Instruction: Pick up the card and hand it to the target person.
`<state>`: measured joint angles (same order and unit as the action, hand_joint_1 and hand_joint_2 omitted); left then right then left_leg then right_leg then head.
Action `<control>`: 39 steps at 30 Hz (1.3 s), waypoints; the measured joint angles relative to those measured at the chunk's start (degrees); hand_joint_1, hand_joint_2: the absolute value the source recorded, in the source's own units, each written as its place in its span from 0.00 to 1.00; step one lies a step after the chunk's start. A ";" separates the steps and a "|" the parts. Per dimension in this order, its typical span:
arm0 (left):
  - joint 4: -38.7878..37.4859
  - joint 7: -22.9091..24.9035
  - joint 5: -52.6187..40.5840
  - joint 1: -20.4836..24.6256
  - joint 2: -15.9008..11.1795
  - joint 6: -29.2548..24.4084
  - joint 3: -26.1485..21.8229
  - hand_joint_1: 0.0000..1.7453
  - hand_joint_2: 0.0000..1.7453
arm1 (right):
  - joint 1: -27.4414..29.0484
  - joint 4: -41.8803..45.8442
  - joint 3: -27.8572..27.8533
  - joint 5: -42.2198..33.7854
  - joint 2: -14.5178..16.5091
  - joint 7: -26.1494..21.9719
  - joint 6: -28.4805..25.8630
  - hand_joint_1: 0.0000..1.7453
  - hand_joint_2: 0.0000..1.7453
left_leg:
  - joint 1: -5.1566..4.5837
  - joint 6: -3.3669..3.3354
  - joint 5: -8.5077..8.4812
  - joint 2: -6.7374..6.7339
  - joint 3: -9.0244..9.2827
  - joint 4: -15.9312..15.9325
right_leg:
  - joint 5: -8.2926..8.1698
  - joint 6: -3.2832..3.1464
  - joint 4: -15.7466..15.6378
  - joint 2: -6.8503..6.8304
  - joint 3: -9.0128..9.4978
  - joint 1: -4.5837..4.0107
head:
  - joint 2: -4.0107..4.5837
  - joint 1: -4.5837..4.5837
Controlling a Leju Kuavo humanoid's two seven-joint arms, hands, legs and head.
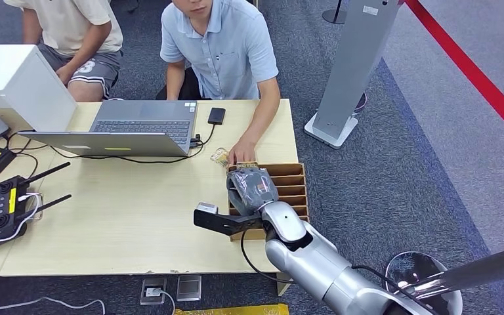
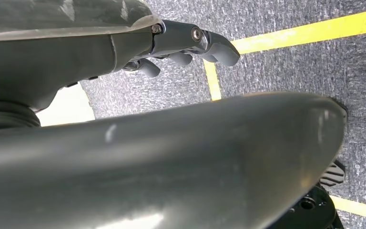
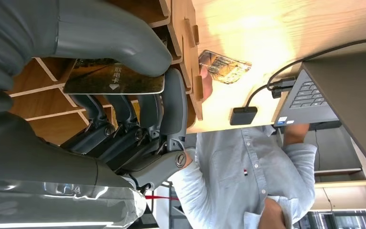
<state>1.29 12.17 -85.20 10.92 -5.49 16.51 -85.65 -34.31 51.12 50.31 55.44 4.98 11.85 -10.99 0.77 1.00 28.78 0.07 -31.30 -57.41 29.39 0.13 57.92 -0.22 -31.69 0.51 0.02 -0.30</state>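
A: Dark, glossy plastic, that card (image 3: 114,77). The right hand (image 3: 124,95) has it pinched between the thumb on its printed face and the fingers (image 3: 174,102) behind it, directly over the wooden slotted rack (image 1: 295,187).

B: Which way does it lie?

A: Its long axis runs across the fingers, roughly along the rack's dividers, with one short end sticking out past the thumb. That free end looks like the part a receiver could take.

B: And the person?

A: The person in the light blue shirt (image 1: 226,49) sits across the worktop (image 1: 138,216), beyond the rack, with a hand (image 1: 241,153) resting just at the rack's far edge. So the card lies between the arm and that person, and the right hand is clearly the nearer one.

B: The arm's pose?

A: Bent forward over the worktop's corner, palm down above the rack. The left hand (image 2: 186,45) hangs by the carpet, fingers loosely curled on nothing.
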 joint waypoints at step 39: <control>-0.03 0.36 -3.53 0.02 0.00 0.69 0.00 0.00 0.00 | -13.89 14.61 -3.95 -2.04 -0.44 -6.63 0.07 0.99 1.00 | 0.00 0.01 -0.01 0.00 -0.03 0.00 | 0.00 0.00 0.03 0.00 -0.01 0.00 | 0.00 0.00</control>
<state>1.26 12.53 -88.73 10.94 -5.49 17.20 -85.65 -48.20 65.72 46.36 53.40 4.54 5.22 -10.92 0.78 1.01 28.77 0.07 -31.32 -57.41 29.39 0.13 57.95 -0.22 -31.70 0.51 0.02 -0.29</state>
